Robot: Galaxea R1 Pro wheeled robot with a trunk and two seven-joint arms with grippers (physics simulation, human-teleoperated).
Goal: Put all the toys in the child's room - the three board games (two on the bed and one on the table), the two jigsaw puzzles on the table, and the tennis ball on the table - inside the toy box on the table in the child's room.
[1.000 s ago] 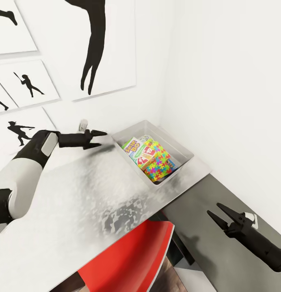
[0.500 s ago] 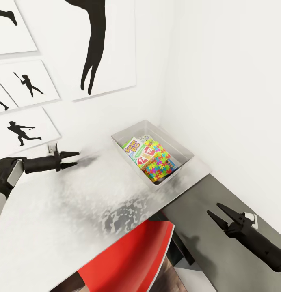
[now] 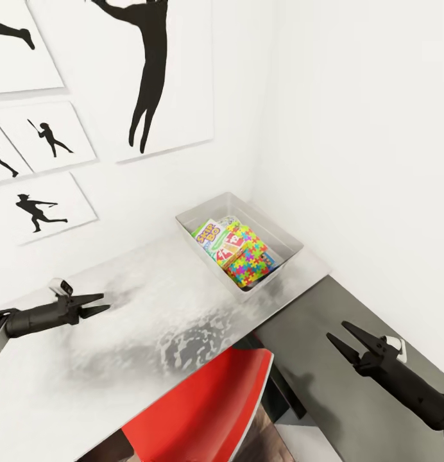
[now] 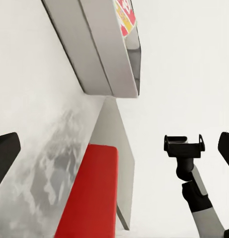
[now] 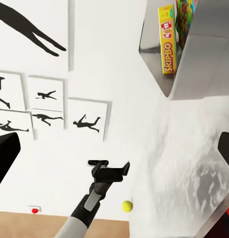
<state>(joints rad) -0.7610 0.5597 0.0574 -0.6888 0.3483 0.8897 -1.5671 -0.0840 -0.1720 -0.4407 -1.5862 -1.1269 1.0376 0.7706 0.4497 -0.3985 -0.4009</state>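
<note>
- The toy box point(image 3: 287, 247) sits at the table's point(image 3: 151, 301) far corner against the wall, with a Skip-Bo board game point(image 3: 209, 235) and a bright jigsaw puzzle point(image 3: 251, 260) inside it.
- My left gripper point(image 3: 97, 303) hangs over the table's left part, well apart from the box — fingers wide open, nothing between them.
- My right gripper point(image 3: 342, 339) hovers beyond the table's right edge, jaws spread, empty.
- A tennis ball point(image 5: 126, 206) shows in the right wrist view, near my left arm.
- A red chair point(image 3: 203, 410) stands tucked at the table's near edge.
</note>
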